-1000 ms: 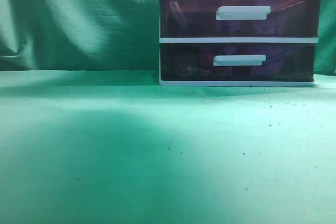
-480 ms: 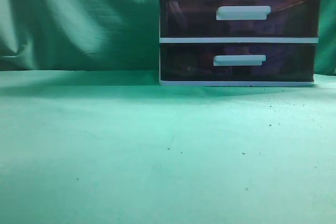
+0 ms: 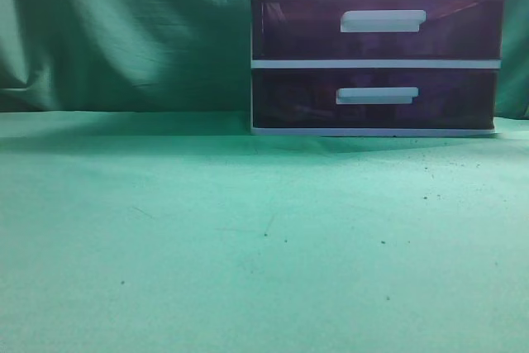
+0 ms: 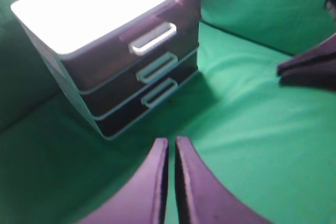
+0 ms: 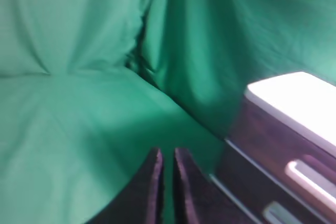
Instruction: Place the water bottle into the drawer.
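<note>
Shadow having cleared off the bench point(image 3: 165, 245), both arms are hanging high, left tool point(image 4: 171, 148) and right tool point(image 5: 167, 158) pinched empty; no bottle showing, so locating it beside the drawer unit point(image 3: 376, 55) comes first.

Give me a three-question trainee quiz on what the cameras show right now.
1. True or false: every drawer of the drawer unit is shut.
2. How many drawer handles does the left wrist view show? A) two B) three C) four
3. Fill in: the left tool and right tool both have fingers nearly ____, holding nothing.

Key: 1 true; 2 B; 3 together. No water bottle appears in any view.
</note>
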Tool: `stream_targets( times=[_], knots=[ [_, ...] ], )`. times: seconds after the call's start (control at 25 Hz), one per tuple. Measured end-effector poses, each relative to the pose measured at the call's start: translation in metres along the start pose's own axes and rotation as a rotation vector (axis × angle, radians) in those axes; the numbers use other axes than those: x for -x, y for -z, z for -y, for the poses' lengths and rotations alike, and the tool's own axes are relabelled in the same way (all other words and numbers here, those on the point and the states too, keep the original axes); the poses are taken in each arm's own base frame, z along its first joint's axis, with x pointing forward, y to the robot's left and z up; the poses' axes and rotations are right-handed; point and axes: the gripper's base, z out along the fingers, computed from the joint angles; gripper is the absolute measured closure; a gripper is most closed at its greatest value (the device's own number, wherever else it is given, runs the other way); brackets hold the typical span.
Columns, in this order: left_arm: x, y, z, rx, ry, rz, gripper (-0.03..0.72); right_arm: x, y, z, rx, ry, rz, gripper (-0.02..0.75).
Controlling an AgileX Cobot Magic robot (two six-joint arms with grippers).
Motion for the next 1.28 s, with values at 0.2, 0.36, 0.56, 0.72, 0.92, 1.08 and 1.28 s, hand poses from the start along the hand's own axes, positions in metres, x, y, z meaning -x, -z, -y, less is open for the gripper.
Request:
stream_targets(
  times=[0.2, 0.36, 0.56, 0.72, 0.92, 1.08, 1.28],
  knots=[
    [-0.062, 0.033, 0.006, -0.034, 0.015, 0.046, 0.688, 0.005, 0.029, -0.024, 0.067, -0.161, 0.05, 0.738],
    [-0.114, 0.069, 0.01, -0.045, 0.028, 0.127, 0.688, -0.003, 0.039, -0.041, 0.163, -0.254, 0.037, 0.738],
    [-0.176, 0.105, 0.013, -0.05, 0.042, 0.23, 0.688, -0.019, 0.038, -0.051, 0.241, -0.364, -0.021, 0.738],
    [-0.221, 0.123, 0.016, -0.044, 0.045, 0.319, 0.688, -0.03, 0.037, -0.055, 0.264, -0.423, -0.055, 0.738],
    [-0.272, 0.127, 0.02, -0.039, 0.047, 0.382, 0.688, -0.034, 0.038, -0.061, 0.324, -0.409, -0.071, 0.738],
    [-0.295, 0.108, 0.023, -0.045, 0.067, 0.327, 0.688, -0.031, 0.045, -0.068, 0.373, -0.343, -0.05, 0.738],
    [-0.311, 0.082, 0.025, -0.04, 0.101, 0.314, 0.688, -0.02, 0.066, -0.079, 0.367, -0.263, 0.022, 0.738]
  ],
)
